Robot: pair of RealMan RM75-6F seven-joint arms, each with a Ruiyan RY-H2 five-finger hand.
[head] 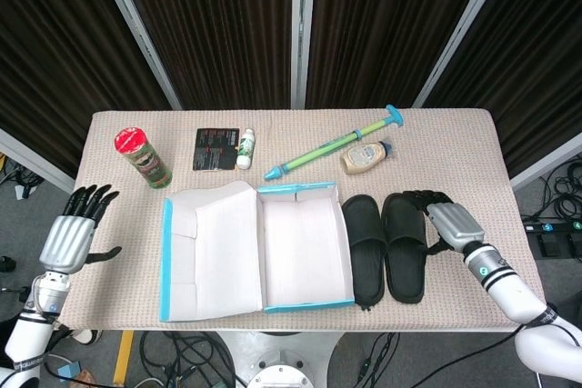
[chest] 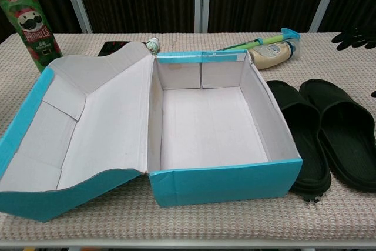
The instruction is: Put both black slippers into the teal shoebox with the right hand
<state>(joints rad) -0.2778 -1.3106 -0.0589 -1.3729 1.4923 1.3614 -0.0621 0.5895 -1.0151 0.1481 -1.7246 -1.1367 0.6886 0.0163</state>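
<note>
Lab or test rig setup: cloth-covered table (head: 509, 147) against black curtains (head: 227, 24) on metal struts, loose cables (head: 182, 352) and a power strip (head: 550, 229) on the floor.

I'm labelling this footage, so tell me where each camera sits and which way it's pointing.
Head view: high up, looking steeply down on the whole table; shows the left hand and the right hand beside the slippers.
Chest view: low at the near table edge, looking down at a slant into the open teal shoebox; only dark fingers show at the right edge.
Shared: shoebox, slippers, Pringles can, green pump.
</note>
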